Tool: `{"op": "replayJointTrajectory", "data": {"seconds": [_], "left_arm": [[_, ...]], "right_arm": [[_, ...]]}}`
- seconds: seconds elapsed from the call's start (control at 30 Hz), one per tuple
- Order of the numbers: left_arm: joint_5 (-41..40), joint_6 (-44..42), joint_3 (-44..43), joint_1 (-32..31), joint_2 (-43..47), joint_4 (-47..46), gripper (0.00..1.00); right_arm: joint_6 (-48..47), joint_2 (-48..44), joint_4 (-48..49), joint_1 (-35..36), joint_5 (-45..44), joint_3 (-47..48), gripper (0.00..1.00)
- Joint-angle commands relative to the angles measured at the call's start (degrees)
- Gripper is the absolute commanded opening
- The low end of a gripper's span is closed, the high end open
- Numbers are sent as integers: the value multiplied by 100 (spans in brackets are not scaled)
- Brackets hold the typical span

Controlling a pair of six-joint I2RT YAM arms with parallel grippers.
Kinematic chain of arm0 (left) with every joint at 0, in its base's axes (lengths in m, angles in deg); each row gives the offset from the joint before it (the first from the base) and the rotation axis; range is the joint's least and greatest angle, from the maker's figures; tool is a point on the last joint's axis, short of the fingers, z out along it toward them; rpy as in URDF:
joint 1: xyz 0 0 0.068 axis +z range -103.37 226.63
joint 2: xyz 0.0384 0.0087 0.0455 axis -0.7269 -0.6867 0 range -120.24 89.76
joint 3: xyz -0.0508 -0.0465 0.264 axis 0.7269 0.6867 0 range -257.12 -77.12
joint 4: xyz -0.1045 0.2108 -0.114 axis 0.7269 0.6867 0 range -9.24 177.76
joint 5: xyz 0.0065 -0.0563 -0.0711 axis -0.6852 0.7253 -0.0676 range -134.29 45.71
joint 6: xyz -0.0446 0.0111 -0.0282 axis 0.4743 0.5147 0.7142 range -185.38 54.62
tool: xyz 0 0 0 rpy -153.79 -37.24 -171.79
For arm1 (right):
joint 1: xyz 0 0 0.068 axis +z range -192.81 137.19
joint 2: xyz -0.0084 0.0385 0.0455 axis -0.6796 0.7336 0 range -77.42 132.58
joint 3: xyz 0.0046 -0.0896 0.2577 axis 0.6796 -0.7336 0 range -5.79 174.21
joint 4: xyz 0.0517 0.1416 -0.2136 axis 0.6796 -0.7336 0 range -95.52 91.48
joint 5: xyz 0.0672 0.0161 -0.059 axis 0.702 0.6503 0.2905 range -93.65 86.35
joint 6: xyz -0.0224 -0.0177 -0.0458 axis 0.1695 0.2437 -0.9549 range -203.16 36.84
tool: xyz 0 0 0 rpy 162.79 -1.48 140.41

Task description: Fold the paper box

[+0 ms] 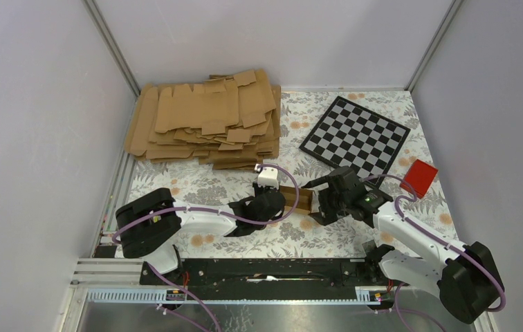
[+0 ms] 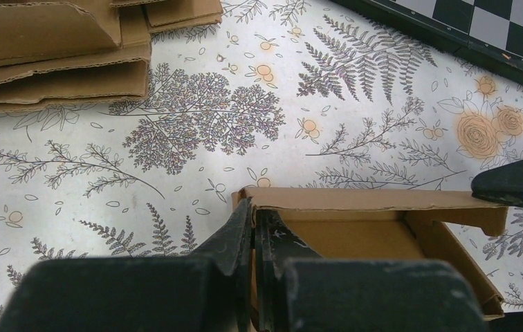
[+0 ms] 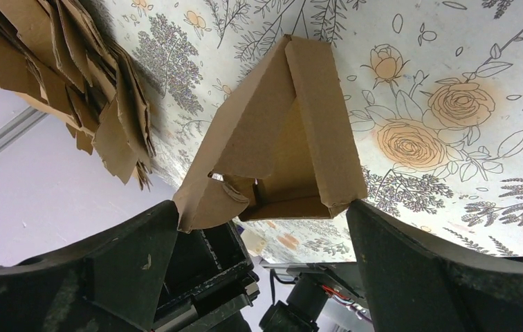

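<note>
The paper box is a small brown kraft piece, partly folded into an open tray, on the floral table cover between both arms. My left gripper is shut on the box's left end wall; in the left wrist view its fingers pinch that wall of the box. My right gripper stands open at the box's right end. The right wrist view shows the box with its open end and a loose flap between the spread fingertips of that gripper.
A big pile of flat cardboard blanks lies at the back left and shows in both wrist views. A checkerboard lies at the back right with a red block beside it. Grey walls enclose the table.
</note>
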Motion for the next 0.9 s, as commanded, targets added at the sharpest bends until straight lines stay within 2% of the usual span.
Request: {"op": "replayJointTrajectory", "data": {"seconds": [0.0, 0.1, 0.33, 0.4, 0.5, 0.6, 0.73, 0.8, 0.87], "left_arm": [[46, -43, -114, -68, -95, 40, 0], [98, -62, -100, -78, -74, 34, 0], [258, -73, -118, -87, -8, 106, 0], [299, -58, -158, -87, 13, 171, 0], [418, -49, -205, -87, 60, 298, 5], [564, -92, -308, -86, 170, 509, 15], [628, -153, -280, -78, 361, 598, 17], [581, -150, -308, -78, 345, 649, 15], [545, -132, -328, -78, 285, 675, 13]], "right_arm": [[298, 47, 340, -28, -252, -35, 97], [256, -9, 341, -33, -466, -31, 84], [304, -118, 340, -32, -651, -84, 43], [309, -123, 343, -30, -665, -98, 36], [294, -119, 340, -32, -684, -92, 35], [280, -131, 343, -34, -733, -94, 35], [259, -124, 346, -42, -765, -123, 35], [209, -115, 347, -34, -763, -105, 46], [152, -138, 341, -36, -758, -73, 64]]}}
